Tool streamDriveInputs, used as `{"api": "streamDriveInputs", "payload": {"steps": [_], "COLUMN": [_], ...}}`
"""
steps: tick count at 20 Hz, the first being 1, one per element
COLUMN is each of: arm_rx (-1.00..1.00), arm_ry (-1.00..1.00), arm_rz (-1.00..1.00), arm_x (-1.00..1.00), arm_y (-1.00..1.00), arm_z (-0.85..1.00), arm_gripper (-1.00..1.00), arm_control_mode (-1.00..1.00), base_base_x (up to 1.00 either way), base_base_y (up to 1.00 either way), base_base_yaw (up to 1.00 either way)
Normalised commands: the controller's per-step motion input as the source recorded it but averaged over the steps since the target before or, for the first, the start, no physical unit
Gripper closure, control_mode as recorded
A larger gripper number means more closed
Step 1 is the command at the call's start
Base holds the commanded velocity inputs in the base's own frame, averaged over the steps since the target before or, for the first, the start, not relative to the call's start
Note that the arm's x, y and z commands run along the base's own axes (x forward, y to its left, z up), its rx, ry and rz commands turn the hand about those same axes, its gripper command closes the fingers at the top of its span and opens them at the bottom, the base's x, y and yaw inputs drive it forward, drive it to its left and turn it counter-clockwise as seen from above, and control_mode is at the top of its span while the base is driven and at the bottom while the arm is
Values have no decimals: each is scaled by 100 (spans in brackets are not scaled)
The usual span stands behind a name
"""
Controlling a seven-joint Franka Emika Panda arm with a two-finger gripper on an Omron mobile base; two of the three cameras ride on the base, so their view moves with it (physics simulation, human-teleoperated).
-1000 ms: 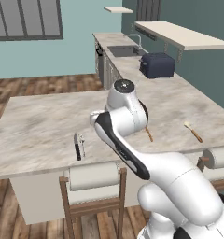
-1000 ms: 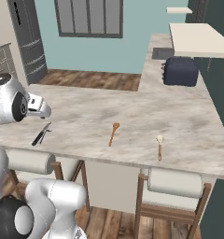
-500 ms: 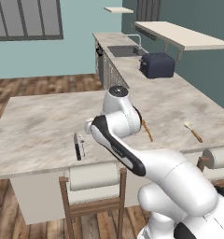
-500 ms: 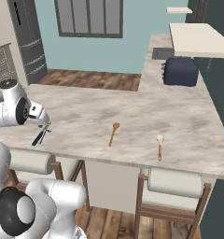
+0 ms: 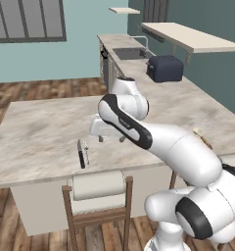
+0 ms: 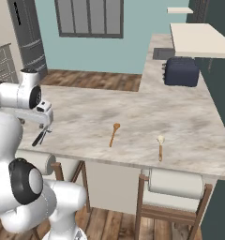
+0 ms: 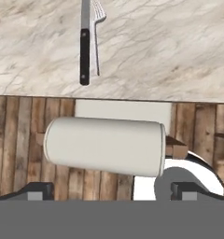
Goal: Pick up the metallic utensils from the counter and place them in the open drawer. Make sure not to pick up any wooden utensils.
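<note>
Two metallic utensils lie side by side near the front edge of the counter (image 5: pixel 46 132): a knife with a black handle (image 7: pixel 85 53) (image 5: pixel 81 156) (image 6: pixel 39 138) and a pale silvery fork (image 7: pixel 96 37) (image 5: pixel 86 153). My gripper (image 5: pixel 110 139) (image 6: pixel 42 123) (image 7: pixel 111 189) hangs open high above the stool in front of the counter, a little to the right of the pair, with nothing between its fingers. The orange-brown wooden spoon (image 6: pixel 114 134) lies further right on the counter (image 6: pixel 133 117). The open drawer is out of view.
A pale-headed spoon (image 6: pixel 160 146) lies near the right front edge. Stools with cream roll backs (image 5: pixel 98 184) (image 6: pixel 176 183) (image 7: pixel 104 145) stand against the counter's front. A dark toaster (image 5: pixel 164 68) sits on the wall counter beside a sink (image 5: pixel 131 52).
The hand has swung a little nearer to the knife and fork at the front edge. The utensils have not moved.
</note>
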Motion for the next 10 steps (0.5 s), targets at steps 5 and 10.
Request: {"api": "streamDriveInputs", "payload": {"steps": [5, 10], "arm_rx": [0, 0], "arm_ry": [0, 1], "arm_rz": [0, 0], "arm_x": [2, 16], "arm_y": [7, 28], "arm_z": [-9, -36], "arm_gripper": [-100, -100], "arm_control_mode": [-100, -100], "base_base_x": [0, 0], "base_base_y": [0, 0], "base_base_yaw": [0, 0]}}
